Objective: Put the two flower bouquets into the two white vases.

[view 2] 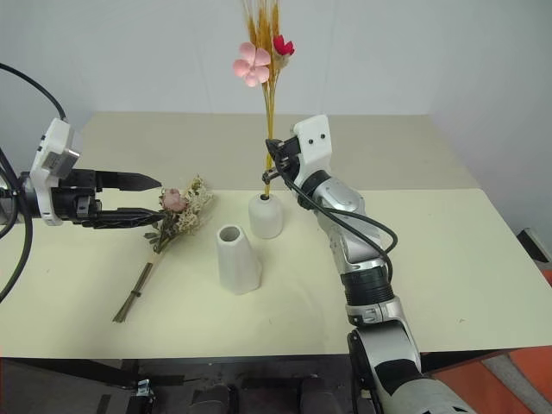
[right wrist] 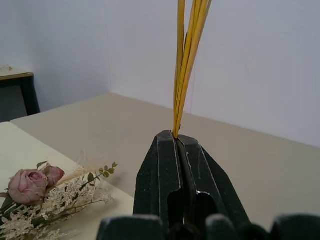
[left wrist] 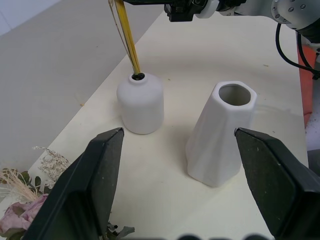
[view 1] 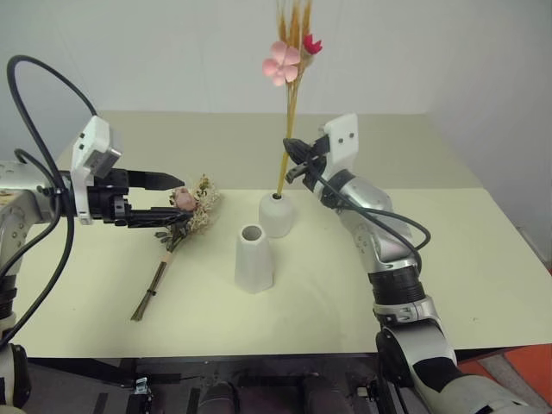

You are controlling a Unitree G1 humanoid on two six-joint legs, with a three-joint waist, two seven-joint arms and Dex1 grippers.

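Wheat-stalk bouquet (view 1: 291, 60) sits with its stems already down in the round vase (view 1: 277, 215), and our right claw (view 1: 296, 155) is clamped on the stalks partway up. Before we let go, we want the stems seated deep so it doesn't tip. Our left claw (view 1: 164, 198) hangs spread apart over the rose bouquet (view 1: 185, 216) lying on the desk (view 1: 483, 267), beside the empty cone vase (view 1: 254, 258).

Head stereo pair: high, facing forward-down over table (view 1: 483, 259). Left wrist view: close, low, facing both vases. Right wrist view: close, along stalks. Shared: dried bunch (right wrist: 42, 195).
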